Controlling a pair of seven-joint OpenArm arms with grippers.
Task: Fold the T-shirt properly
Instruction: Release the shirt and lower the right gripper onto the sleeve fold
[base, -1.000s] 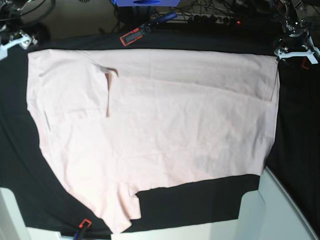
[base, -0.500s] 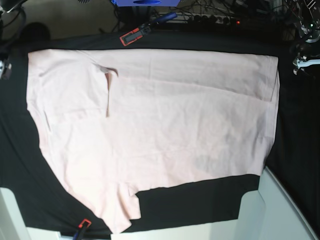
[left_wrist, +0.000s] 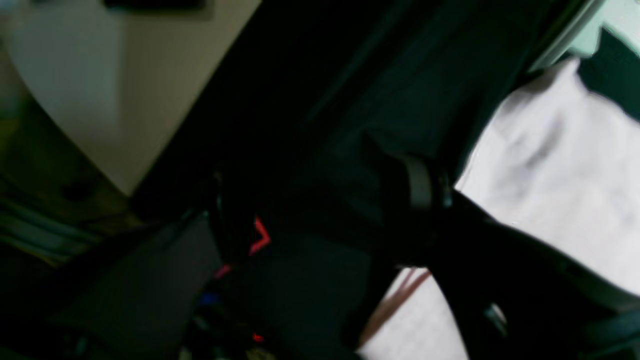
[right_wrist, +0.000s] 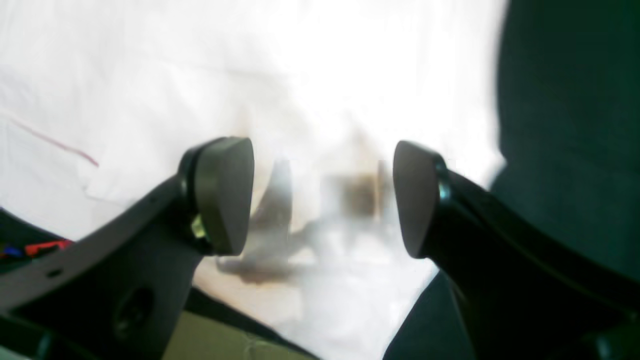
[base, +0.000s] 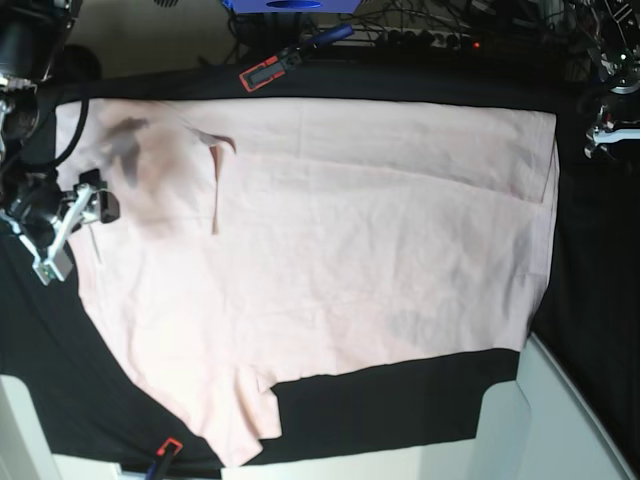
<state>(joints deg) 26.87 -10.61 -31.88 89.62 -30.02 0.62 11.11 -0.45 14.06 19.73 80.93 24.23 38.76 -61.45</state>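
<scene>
The pale pink T-shirt (base: 340, 250) lies spread flat on the black cloth (base: 400, 410), plain side up, with one sleeve folded in near the upper left. My right gripper (base: 68, 230) hovers over the shirt's left edge and throws a shadow on the fabric. In the right wrist view the right gripper (right_wrist: 320, 200) is open, with the T-shirt (right_wrist: 325, 75) below it. My left gripper (base: 608, 130) sits off the shirt's upper right corner, over black cloth. The left wrist view is dark and blurred; the left gripper (left_wrist: 325, 205) has its jaws apart and empty, with the T-shirt (left_wrist: 550, 165) to its right.
Red-and-black clamps pin the cloth at the back (base: 262, 72) and the front left (base: 166, 447). A blue box (base: 290, 5) and cables lie behind the table. Bare white tabletop (base: 560, 420) shows at the front right corner.
My right arm has swung in from the upper left corner to above the shirt's left edge, and its shadow now falls on the sleeve. The left arm has drawn back towards the right edge.
</scene>
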